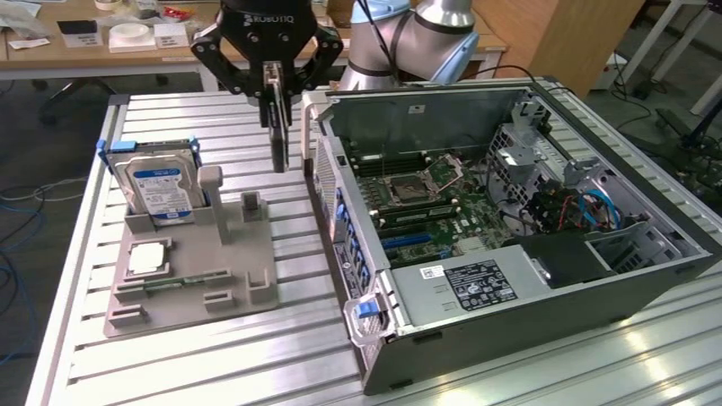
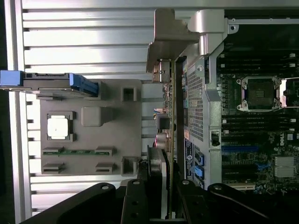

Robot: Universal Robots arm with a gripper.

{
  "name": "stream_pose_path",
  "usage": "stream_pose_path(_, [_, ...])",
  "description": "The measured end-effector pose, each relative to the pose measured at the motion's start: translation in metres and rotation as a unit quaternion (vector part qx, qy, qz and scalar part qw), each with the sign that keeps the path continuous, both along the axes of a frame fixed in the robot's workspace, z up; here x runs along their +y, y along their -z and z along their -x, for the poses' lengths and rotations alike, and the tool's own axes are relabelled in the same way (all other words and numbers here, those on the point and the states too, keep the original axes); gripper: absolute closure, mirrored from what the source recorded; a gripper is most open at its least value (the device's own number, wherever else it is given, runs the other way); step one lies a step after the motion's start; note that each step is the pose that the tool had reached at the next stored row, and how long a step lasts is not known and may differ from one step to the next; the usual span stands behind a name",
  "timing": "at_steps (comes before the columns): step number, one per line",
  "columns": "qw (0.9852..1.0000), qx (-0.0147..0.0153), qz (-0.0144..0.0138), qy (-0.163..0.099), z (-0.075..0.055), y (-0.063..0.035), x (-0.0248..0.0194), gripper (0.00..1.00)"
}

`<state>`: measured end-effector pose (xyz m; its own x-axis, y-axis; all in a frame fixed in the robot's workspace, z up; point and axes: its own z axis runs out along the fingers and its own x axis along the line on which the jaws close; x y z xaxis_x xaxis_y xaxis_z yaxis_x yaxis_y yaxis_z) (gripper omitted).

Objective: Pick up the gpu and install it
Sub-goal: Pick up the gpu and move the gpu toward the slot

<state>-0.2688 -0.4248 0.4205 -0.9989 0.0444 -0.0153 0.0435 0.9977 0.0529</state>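
The hand (image 1: 274,85) is clenching on the gpu (image 1: 277,135), its 2 fingers pressing against the card's flat faces near its upper end; the gpu is hanging upright and edge-on beneath the hand, lifted clear of the table (image 1: 169,372); in the wrist view the hand (image 2: 164,196) is showing its dark finger links on either side of the card, and the gpu (image 2: 173,116) is appearing as a slim line running away from the camera; the card is hovering over the strip of table between the grey holder (image 1: 192,279) and the open computer case (image 1: 631,283), just beside the case's perforated side wall and outside it.

The holder is sitting flat on the slotted metal table, on the exterior view's left of the case; at its far end a hard drive (image 1: 161,190) with a blue-white label is standing upright between blue rails; nearer the camera a square silver chip (image 1: 148,256) is lying flat in a recess, and a narrow green memory stick (image 2: 74,152) is lying in a slot just beside it.

The case is lying on its side with the open face turned up; its motherboard (image 1: 445,211) is facing upward, with the processor socket (image 1: 408,188) near the middle and a silver-grey power supply (image 1: 479,283) with a white label at the near end; the arm's grey and blue joints (image 1: 418,42) are rising behind the case.
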Motion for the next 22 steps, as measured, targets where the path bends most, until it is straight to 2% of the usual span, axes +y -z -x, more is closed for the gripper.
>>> stream_pose_path(16, [1.0000,0.0000,0.0000,0.000,-0.028,0.0002,-0.0001,0.72])
stream_pose_path(22, [1.0000,0.0000,0.0000,0.000,-0.043,0.0003,-0.0002,0.72])
